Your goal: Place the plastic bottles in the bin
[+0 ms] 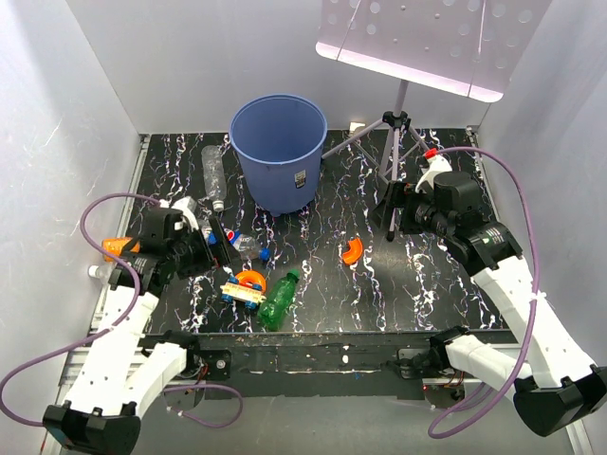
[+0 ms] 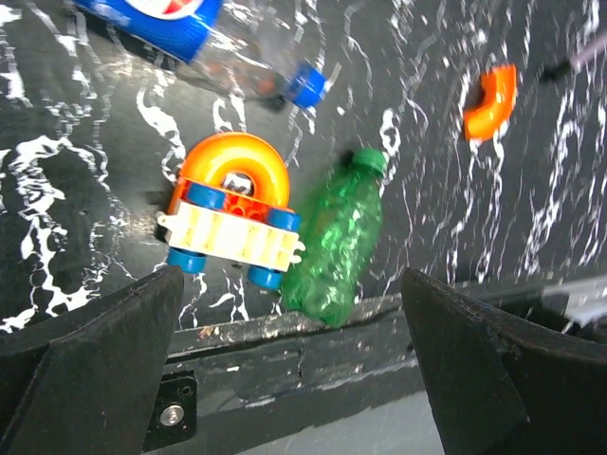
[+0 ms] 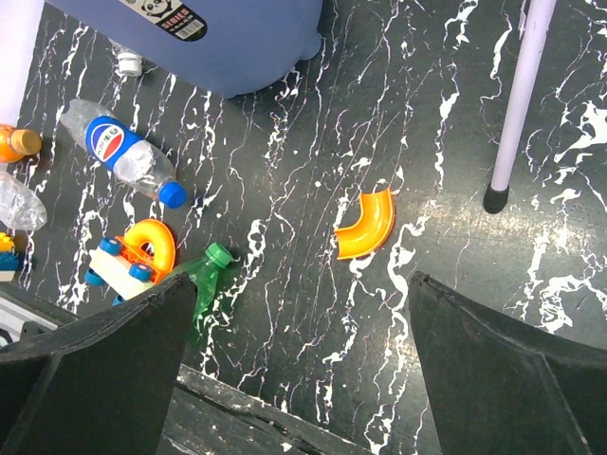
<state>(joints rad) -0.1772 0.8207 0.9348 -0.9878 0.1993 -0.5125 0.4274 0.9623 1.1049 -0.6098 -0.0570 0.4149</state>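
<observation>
The blue bin stands at the back centre and shows at the top of the right wrist view. A green bottle lies by the front edge. A clear bottle with a blue label lies left of centre. Another clear bottle lies left of the bin. An orange bottle sits at the far left. My left gripper hovers open above the table left of the green bottle, touching nothing. My right gripper hangs open and empty over the right side.
A toy block car with an orange arch lies against the green bottle. An orange curved piece lies mid-table. A tripod with a light panel stands at the back right, one leg near my right gripper.
</observation>
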